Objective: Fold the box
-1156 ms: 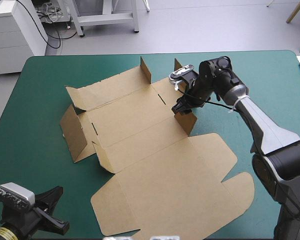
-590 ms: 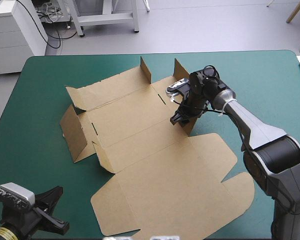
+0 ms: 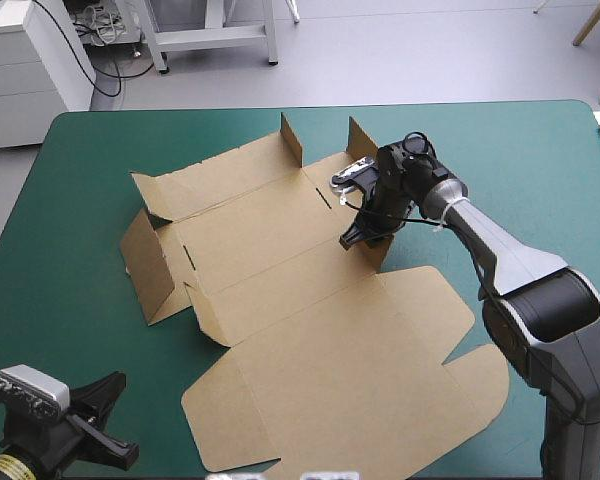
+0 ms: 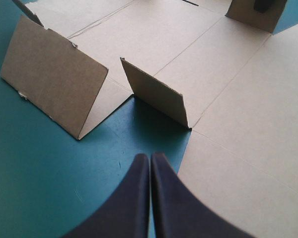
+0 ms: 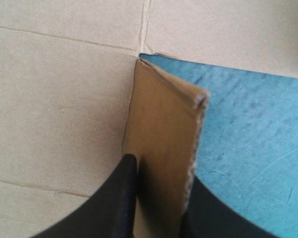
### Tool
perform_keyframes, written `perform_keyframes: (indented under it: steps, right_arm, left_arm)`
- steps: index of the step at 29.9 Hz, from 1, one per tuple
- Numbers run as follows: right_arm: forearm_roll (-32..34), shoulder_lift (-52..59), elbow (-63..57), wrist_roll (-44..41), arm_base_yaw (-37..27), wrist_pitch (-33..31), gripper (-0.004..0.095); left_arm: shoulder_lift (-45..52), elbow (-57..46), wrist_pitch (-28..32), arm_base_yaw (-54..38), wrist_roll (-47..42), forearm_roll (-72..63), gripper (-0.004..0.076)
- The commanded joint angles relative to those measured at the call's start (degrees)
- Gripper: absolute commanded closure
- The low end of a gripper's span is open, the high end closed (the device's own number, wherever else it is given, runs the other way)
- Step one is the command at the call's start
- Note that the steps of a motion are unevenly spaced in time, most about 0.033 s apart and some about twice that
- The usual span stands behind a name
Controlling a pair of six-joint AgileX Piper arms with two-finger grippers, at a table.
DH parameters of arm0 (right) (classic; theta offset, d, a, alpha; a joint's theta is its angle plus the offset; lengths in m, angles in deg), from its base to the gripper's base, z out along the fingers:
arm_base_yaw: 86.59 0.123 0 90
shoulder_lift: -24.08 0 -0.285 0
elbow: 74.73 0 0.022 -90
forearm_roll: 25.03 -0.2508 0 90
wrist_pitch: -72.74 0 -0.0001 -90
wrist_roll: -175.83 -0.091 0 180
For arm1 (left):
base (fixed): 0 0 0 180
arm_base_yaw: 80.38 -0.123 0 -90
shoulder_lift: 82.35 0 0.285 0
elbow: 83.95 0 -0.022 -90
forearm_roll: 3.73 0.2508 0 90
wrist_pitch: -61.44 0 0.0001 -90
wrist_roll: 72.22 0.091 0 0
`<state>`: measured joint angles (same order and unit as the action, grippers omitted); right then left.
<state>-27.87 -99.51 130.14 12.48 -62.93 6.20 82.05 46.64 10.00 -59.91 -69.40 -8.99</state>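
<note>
Where the high view shows only the right pincer (image 3: 358, 238) buried against the near right corner of the box (image 3: 310, 300), the right wrist view makes the grip plain: the black fingers (image 5: 121, 188) are nearly closed on an upright corner flap (image 5: 164, 124), one finger on its inner face over the board, the other on its outer face over the teal-green cover. The left wrist view shows the left pincer (image 4: 150, 157) with its fingers pressed together in one point, holding nothing, high over bare cover just short of the box's left end. Ahead of it stand two raised flaps, a wide end wall (image 4: 54, 94) and a smaller tab (image 4: 154, 91).

The right arm reaches in from the right, bent at the elbow, its wrist tipped down onto the flap. The left arm sits back at the near left corner.

The box lies at the middle of the desk (image 3: 80, 170), mostly flat, its lid panel spread toward the near edge, two short flaps upright along its far side.
</note>
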Motion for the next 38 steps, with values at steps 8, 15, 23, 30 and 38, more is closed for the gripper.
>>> perform_keyframes:
  steps: [8,15,23,30,38]
  right_arm:
    - [-0.2,3.1,2.0,8.6,1.0,-0.4,0.0929]
    - [0.1,3.1,2.0,18.9,6.0,-0.4,0.0929]
    - [0.2,3.1,2.5,30.6,12.3,-0.4,0.0930]
    - [8.0,1.4,8.4,32.8,11.6,-0.1,0.0930]
    - [5.9,-1.6,17.1,35.1,8.9,-0.5,0.0930]
  left_arm:
    - [-0.8,1.1,4.1,0.1,-0.3,-0.4,0.0731]
    - [-0.8,1.1,4.1,0.1,-0.3,-0.4,0.0731]
    - [-0.8,1.1,4.1,0.1,-0.3,-0.4,0.0731]
    - [-0.8,1.1,4.1,0.1,-0.3,-0.4,0.0731]
    - [-0.8,1.1,4.1,0.1,-0.3,-0.5,0.0731]
